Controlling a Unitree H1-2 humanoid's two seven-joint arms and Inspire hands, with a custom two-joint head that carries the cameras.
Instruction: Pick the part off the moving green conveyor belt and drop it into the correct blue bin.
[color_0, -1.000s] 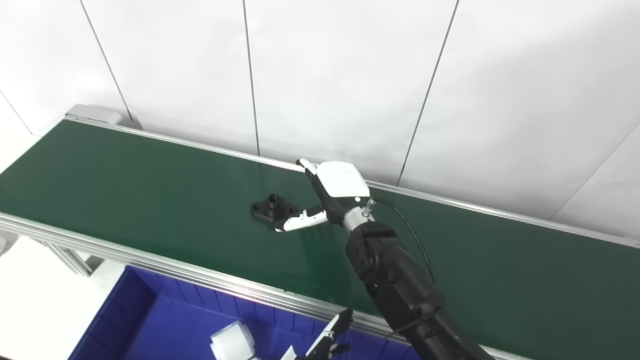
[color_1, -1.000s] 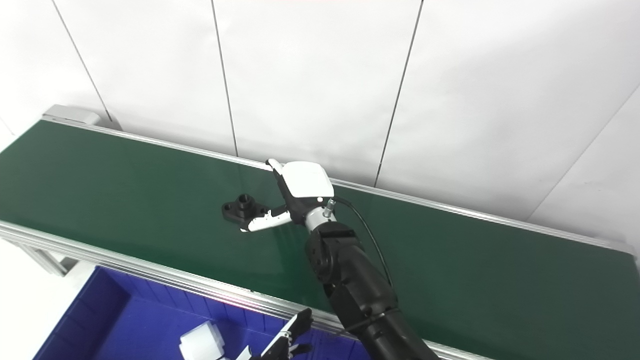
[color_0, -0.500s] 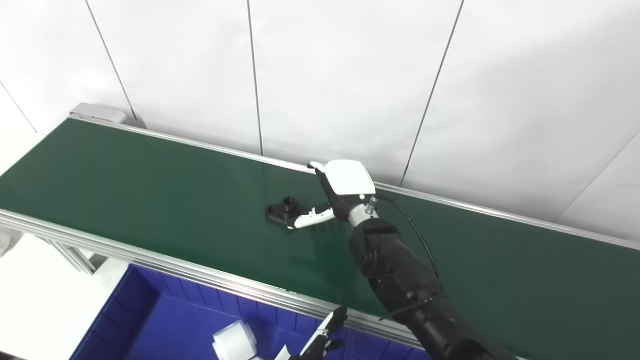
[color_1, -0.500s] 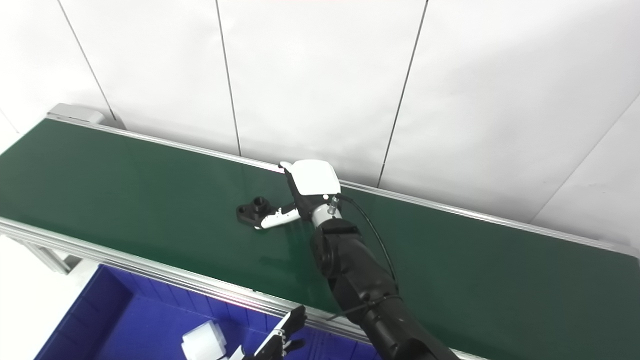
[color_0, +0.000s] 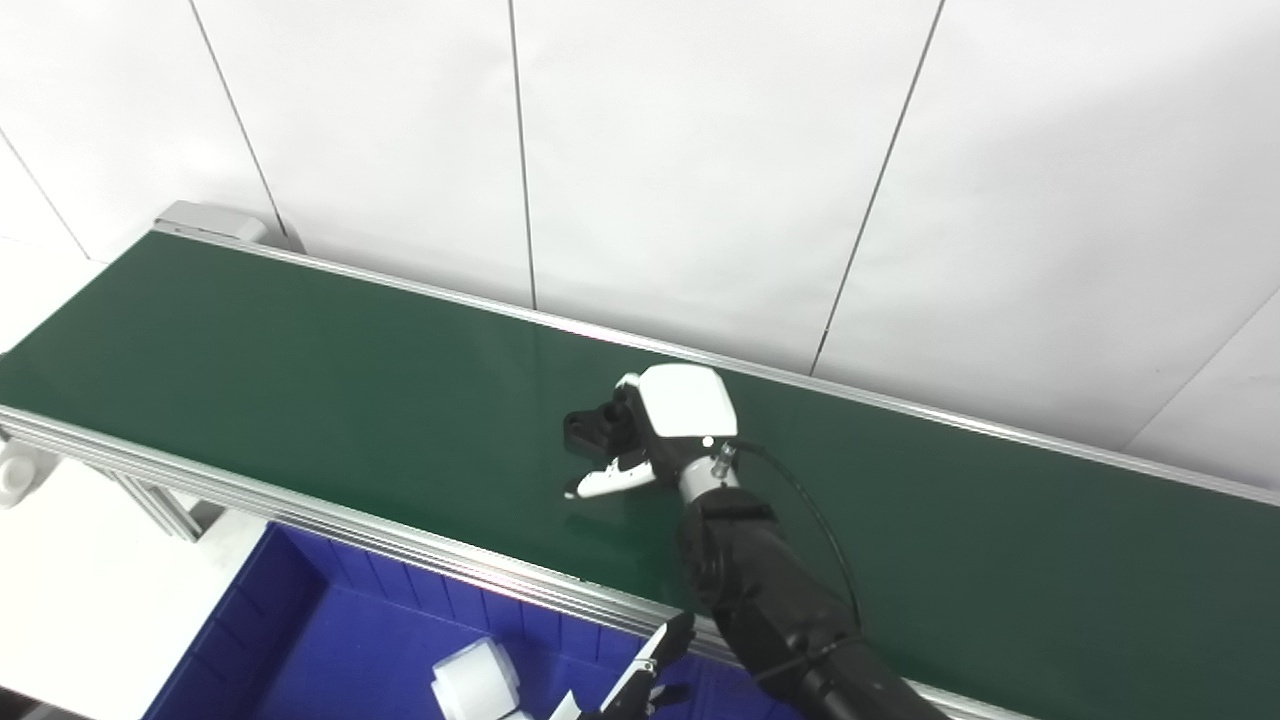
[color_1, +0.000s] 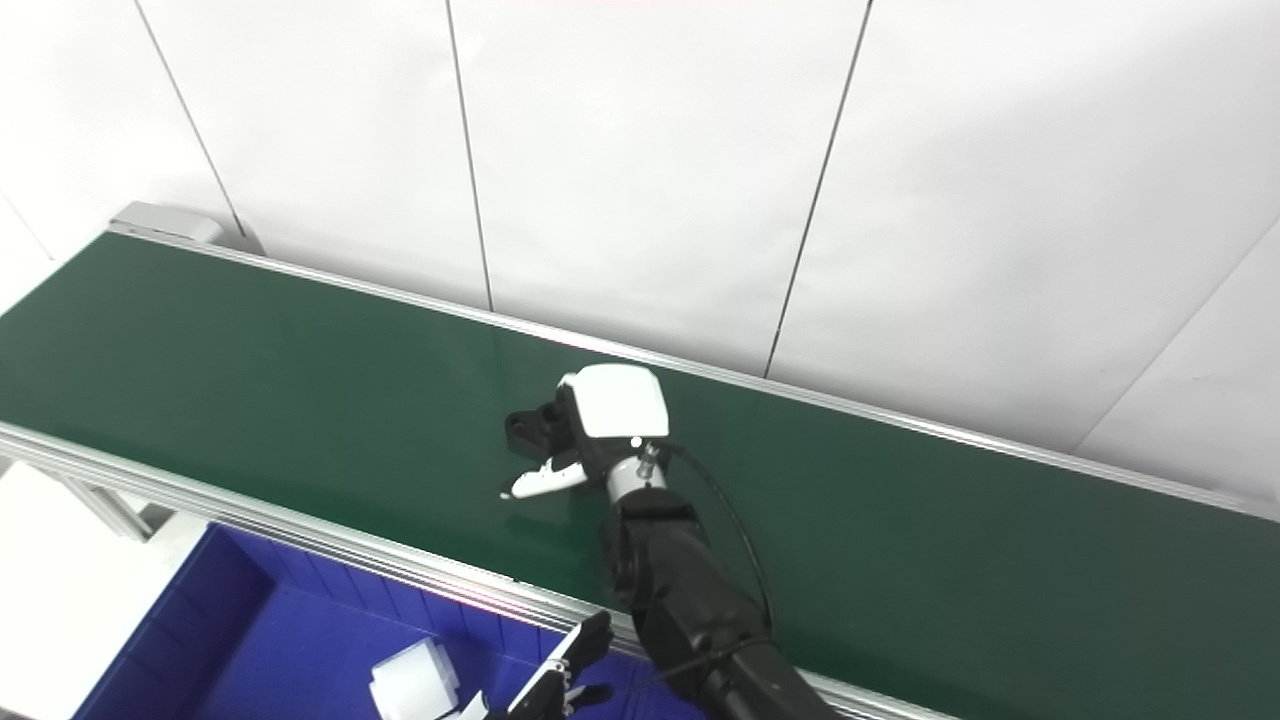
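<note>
1. Small black moulded part, a flat base with holed ears and a short raised boss: lying on the dark green conveyor belt about mid-width, partly hidden behind the right hand.
2. Probably rigid plastic or metal, light for its size, not fragile; smooth surfaces, so likely to slip under a shallow pinch.
3. Best taken across the narrow sides of the base, or around the boss, with the thumb opposing the fingers low against the belt.
4. Long axis along the ears, roughly following the belt's length and angled slightly toward the far rail; boss apparently pointing upward, though mostly covered.
5. Right hand: curled over the part, thumb splayed toward the near edge and off the part; cannot tell whether any real grasp exists.
6. Left hand: low at the frame bottom over the blue plastic bin, fingers apart, holding nothing; white cylindrical piece resting in that bin.
</note>
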